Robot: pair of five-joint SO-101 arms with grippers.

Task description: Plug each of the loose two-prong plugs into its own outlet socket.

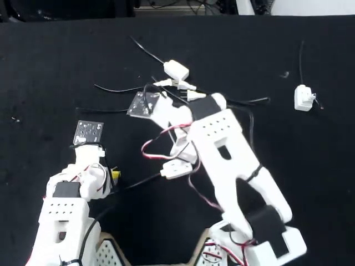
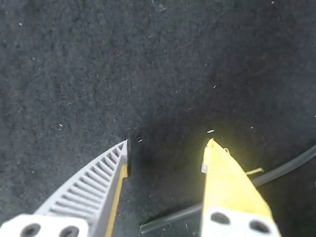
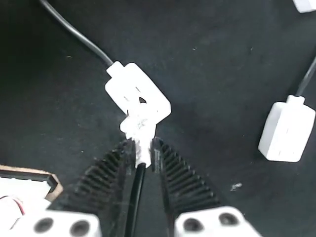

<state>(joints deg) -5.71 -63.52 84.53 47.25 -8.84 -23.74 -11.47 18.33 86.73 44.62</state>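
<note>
Black cloth covers the counter (image 1: pixel 44 66). Over it, the right tool (image 3: pixel 141 148) pinches a white plug (image 3: pixel 139 129) that touches the face of a socket (image 3: pixel 138 94); a second socket (image 3: pixel 286 131) lies near. The left tool (image 2: pixel 168 143) gapes wide and empty beside a black cable (image 2: pixel 276 173).
</note>
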